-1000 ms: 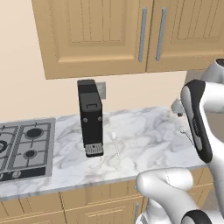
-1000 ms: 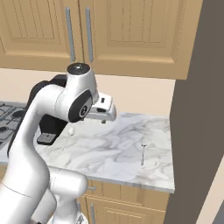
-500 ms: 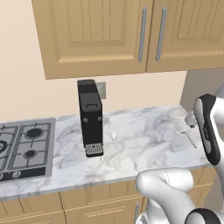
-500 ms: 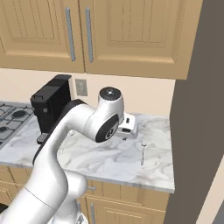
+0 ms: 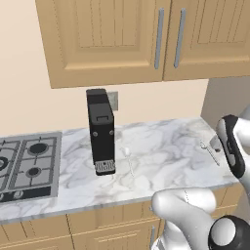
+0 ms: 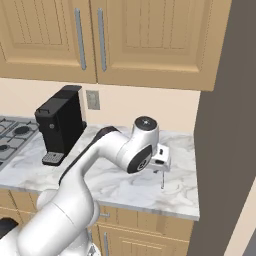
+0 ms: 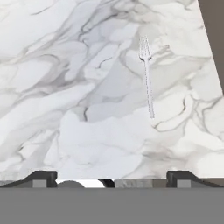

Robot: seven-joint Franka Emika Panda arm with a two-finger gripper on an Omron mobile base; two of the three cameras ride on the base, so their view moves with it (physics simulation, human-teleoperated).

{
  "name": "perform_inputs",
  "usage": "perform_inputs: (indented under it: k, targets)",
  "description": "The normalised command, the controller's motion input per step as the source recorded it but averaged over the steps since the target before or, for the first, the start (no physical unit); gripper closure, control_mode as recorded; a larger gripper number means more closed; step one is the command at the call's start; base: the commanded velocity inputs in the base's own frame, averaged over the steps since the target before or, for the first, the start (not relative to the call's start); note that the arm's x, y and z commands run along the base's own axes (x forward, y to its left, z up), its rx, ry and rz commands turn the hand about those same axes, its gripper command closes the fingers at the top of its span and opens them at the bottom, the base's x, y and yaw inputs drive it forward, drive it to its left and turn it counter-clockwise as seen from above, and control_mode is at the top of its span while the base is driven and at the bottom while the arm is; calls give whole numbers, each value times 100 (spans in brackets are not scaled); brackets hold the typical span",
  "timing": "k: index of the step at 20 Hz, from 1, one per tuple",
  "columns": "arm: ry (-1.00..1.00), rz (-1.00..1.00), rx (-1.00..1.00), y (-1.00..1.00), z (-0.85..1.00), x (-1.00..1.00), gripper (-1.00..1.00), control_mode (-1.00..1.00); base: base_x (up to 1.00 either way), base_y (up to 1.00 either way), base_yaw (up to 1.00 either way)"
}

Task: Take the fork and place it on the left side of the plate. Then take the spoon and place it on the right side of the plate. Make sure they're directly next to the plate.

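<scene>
1. The cupboards (image 6: 150, 40) hang above and behind the hand, well out of its way; they play no part here.
2. The counter (image 7: 65, 87) of white marble lies under the hand, and the hand is poised over its far right end, next to the tall dark wall panel (image 6: 225, 125), since that is where the first utensil lies.
3. The hob (image 5: 29, 163) sits far off to the hand's left, at the other end of the counter.
4. The coffee machine (image 5: 101, 131) stands against the back wall, well to the hand's left and apart from anything the hand needs.
5. The hand (image 7: 109, 179) is spread wide with nothing between its fingers, which suits a descent onto something slim and flat. It points down at the marble, so I judge it is lining up for the first pick.
6. A pale slim utensil (image 5: 128, 152) lies just beside the coffee machine, well to the hand's left; I take it for the spoon, though it is too small to be sure.
7. The fork (image 7: 147, 81) lies flat on the counter just ahead of the hand and a little off to one side of its centre line, tines pointing away. The hand must shift across to straddle the handle before closing.
</scene>
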Motion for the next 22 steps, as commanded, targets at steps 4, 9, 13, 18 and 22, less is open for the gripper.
perform_inputs:
  k: [4,9,13,18,22]
  targets:
    - [4,0,0,-18,-40,59,-100,-100,0,0,0]
    - [7,0,0,-18,-26,64,-100,-100,0,0,0]
    - [13,0,0,-37,-7,29,-100,-100,0,0,0]
    - [7,0,0,-24,-20,33,-100,-100,0,0,0]
    - [2,0,2,-8,-33,29,-100,-100,0,0,0]
